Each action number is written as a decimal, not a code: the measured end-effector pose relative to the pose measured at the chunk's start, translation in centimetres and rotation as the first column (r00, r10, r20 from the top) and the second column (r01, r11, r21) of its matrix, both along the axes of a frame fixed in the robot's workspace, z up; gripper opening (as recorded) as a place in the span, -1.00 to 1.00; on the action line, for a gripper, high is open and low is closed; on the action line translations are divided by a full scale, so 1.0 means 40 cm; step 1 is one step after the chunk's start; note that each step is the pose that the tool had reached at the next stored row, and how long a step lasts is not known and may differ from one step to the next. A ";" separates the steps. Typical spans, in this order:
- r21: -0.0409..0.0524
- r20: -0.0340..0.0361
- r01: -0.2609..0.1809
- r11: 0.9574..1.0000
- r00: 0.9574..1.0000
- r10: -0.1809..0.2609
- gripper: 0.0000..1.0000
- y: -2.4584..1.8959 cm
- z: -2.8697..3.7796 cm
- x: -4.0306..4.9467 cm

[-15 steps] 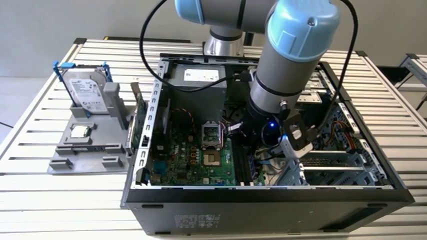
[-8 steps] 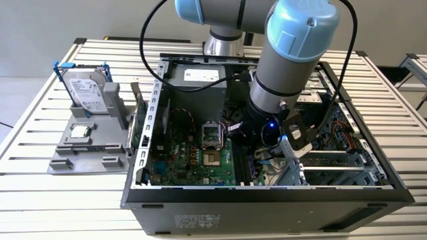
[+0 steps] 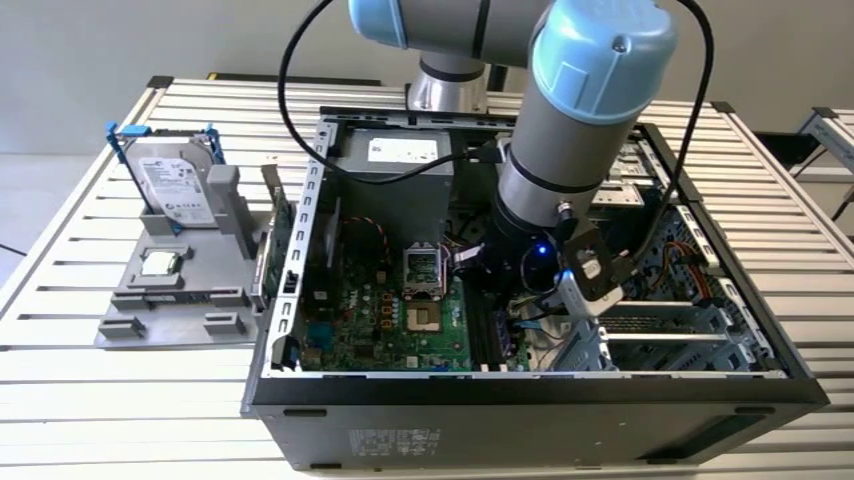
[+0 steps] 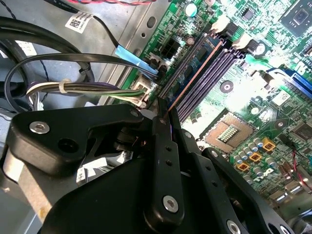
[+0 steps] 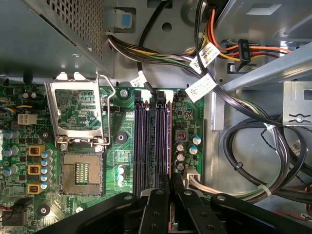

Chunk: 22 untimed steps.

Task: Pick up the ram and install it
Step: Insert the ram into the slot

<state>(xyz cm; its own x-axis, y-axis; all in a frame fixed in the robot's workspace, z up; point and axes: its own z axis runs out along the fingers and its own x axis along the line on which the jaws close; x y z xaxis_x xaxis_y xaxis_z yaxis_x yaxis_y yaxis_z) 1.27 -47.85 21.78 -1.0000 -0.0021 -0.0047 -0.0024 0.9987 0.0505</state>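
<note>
Bluish-green ram (image 4: 195,80) is going in at the slot!
Gripper (image 4: 163,114) is clamping it edge-on over the motherboard (image 5: 124,146); any tilt risks jamming it.

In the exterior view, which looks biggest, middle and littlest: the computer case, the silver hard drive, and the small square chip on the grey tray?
Largest to smallest, as they look:
1. computer case
2. hard drive
3. square chip
</note>
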 end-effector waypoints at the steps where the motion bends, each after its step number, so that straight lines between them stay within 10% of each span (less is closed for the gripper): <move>1: 0.000 0.000 0.000 1.000 1.000 0.000 -1.00 0.000 0.000 -0.001; 22: 0.000 0.002 0.002 1.000 1.000 -0.002 -1.00 0.001 -0.008 -0.005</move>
